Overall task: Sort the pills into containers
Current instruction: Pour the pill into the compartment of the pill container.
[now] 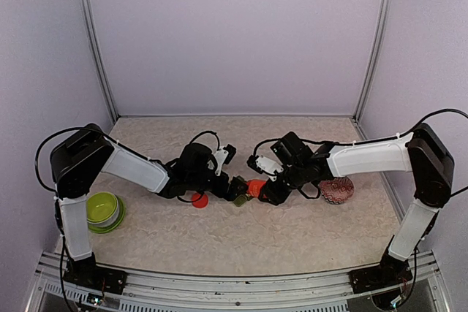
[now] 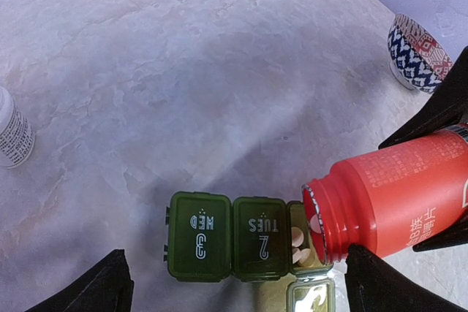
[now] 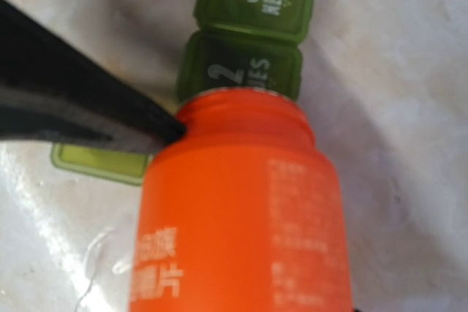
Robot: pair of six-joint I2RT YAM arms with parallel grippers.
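The containers (image 2: 219, 237) are a dark green strip lying on the table, with the lids marked WED and TUES shut. The end compartment (image 2: 300, 245) has its lid (image 2: 311, 296) flipped open and holds a few pale round pills (image 2: 297, 237). A red bottle (image 2: 398, 193) lies tilted with its open mouth over that compartment, and one pill (image 2: 315, 222) shows in the mouth. My right gripper (image 1: 276, 186) is shut on the red bottle (image 3: 241, 217); one black finger (image 3: 80, 111) shows beside its neck. My left gripper (image 2: 241, 290) stands open, straddling the strip without touching it.
A red cap (image 1: 199, 200) lies on the table left of the strip. A lime-green bowl (image 1: 103, 210) sits at the near left. A patterned bowl (image 1: 337, 190) stands to the right, behind the right arm. A white labelled bottle (image 2: 13, 133) is off to the left.
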